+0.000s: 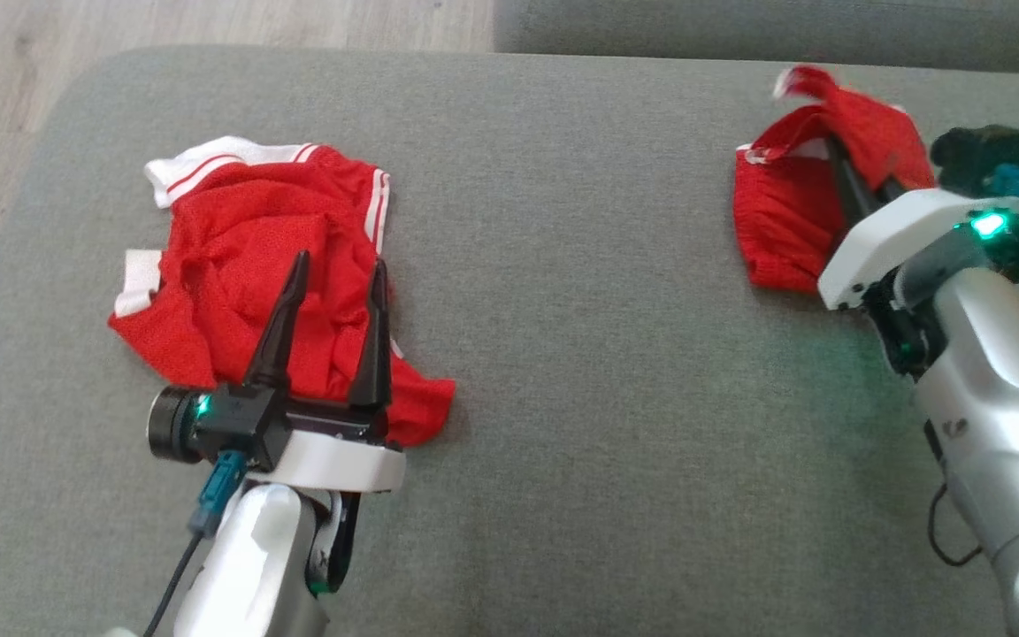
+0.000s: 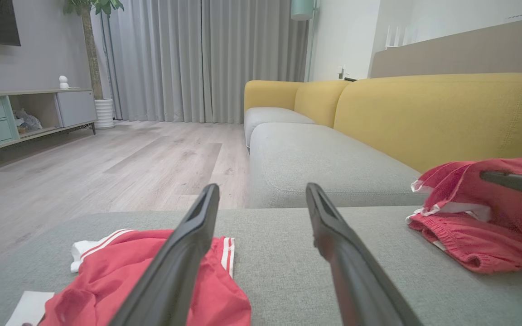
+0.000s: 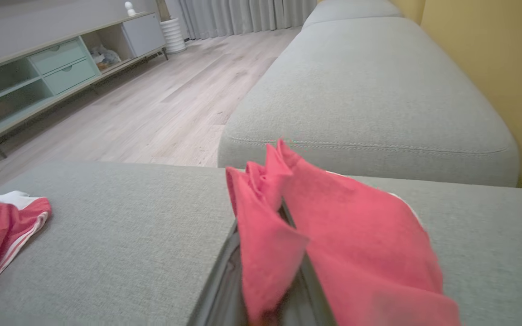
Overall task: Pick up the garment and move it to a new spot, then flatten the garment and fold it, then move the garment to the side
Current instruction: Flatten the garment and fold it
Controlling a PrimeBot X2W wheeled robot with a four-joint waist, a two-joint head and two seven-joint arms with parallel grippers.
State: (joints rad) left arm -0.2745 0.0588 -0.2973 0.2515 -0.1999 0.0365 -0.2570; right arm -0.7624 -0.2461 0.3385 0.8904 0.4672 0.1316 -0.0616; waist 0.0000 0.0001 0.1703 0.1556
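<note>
The right hand [image 1: 838,159] is clamped on a raised fold of the red shorts [image 1: 784,221], at two o'clock on the grey seat cushion [image 1: 580,310]. The rest of the cloth sags onto the cushion. To fold them well, I judge the raised fold should come down over the rest of the shorts, then be let go there so nothing drags or slips.

The left hand [image 1: 340,261] hovers, fingers apart, above a red-and-white garment [image 1: 235,239] at nine o'clock.

The containers sit at the room's edge. The sideboard [image 3: 61,68] has an open compartment holding something crumpled, too small to tell. A white ribbed pot [image 3: 172,34] holds a plant stem.
</note>
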